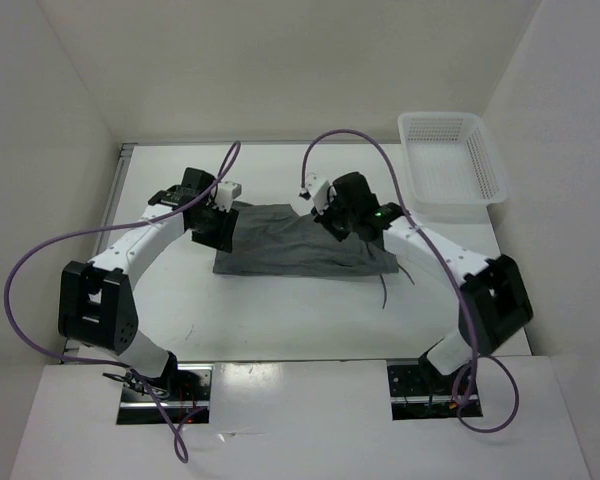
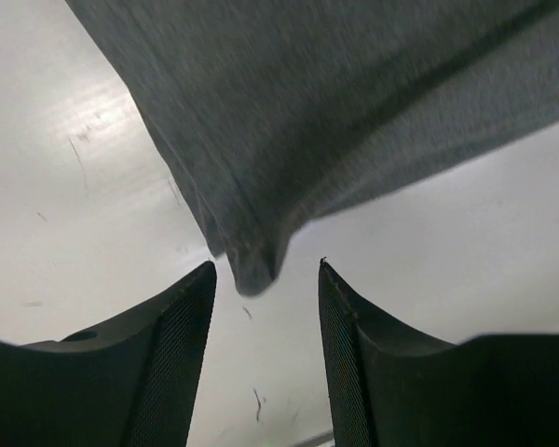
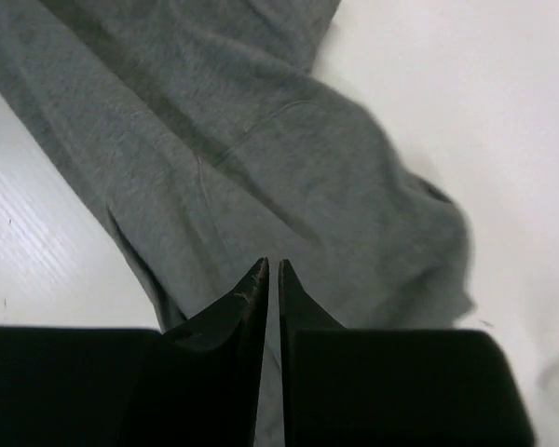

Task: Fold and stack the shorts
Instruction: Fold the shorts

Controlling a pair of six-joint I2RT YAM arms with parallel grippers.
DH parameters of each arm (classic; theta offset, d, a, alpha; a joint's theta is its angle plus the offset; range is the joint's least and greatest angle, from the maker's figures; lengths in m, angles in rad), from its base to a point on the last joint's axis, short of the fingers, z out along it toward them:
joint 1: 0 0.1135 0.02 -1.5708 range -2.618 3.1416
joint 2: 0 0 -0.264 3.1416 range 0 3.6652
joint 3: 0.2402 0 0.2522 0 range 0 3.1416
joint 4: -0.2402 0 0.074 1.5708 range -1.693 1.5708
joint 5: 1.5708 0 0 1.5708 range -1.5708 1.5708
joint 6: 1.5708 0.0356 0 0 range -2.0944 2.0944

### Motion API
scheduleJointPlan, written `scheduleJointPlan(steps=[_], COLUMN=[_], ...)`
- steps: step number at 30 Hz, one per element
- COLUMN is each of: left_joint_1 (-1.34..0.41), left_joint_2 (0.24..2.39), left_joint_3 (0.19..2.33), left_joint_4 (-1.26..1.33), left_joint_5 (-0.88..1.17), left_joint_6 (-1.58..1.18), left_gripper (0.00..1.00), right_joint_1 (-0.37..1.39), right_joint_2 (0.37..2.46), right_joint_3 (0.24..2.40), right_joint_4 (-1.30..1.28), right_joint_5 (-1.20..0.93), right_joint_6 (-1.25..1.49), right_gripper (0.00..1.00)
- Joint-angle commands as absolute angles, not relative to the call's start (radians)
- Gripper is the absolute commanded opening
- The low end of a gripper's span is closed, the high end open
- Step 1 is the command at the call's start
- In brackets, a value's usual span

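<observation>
Left gripper (image 2: 266, 265): its two fingers stand apart and nothing is between them.
Cloth by the left gripper: in the left wrist view, one corner of the shorts (image 1: 290, 248) points at the gap between the fingers. It is well below the tips. It does not touch them.
Where the shorts are: flat on the table (image 1: 280, 325), in the middle, between the two arms.
Long way of the shorts: it runs from the left side to the right side, across in front of both arms.
Which way they point: the thin drawstring (image 1: 384, 290) hangs off the near right corner, so I think the waist is at the right end and the legs point left.
Right gripper (image 3: 272, 264): it is over the far right part of the shorts. Its fingers are almost together, with only a thin slit between them. No cloth is pinched there.
Nearer arm: the left arm is nearer the left end and the right arm is nearer the right end.
Next move, my guess: the left gripper has to go down so the corner goes in between its fingers.
Basket (image 1: 440, 118): white, at the far right, well apart from the shorts.
</observation>
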State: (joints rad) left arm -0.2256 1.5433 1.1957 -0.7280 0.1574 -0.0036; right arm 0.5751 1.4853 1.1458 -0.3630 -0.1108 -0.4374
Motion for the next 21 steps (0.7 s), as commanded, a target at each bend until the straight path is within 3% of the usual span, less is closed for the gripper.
scheduleJointPlan(steps=[1, 8, 21], left_joint_1=[-0.206, -0.195, -0.239], left_joint_2=[1.571, 1.592, 1.605], left_joint_3=[1.173, 1.072, 0.931], left_joint_4=[-0.551, -0.502, -0.48], left_joint_5=[0.133, 0.248, 0.15], left_joint_6=[0.0, 0.0, 0.0], left_gripper=[0.56, 0.6, 0.63], right_joint_1=[0.603, 0.635, 0.687], right_joint_2=[1.583, 1.701, 1.637], right_joint_3=[1.164, 1.184, 0.933], right_joint_4=[-0.184, -0.164, -0.181], right_joint_5=[-0.098, -0.152, -0.218], right_joint_6=[-0.325, -0.325, -0.276], right_gripper=[0.12, 0.09, 0.09])
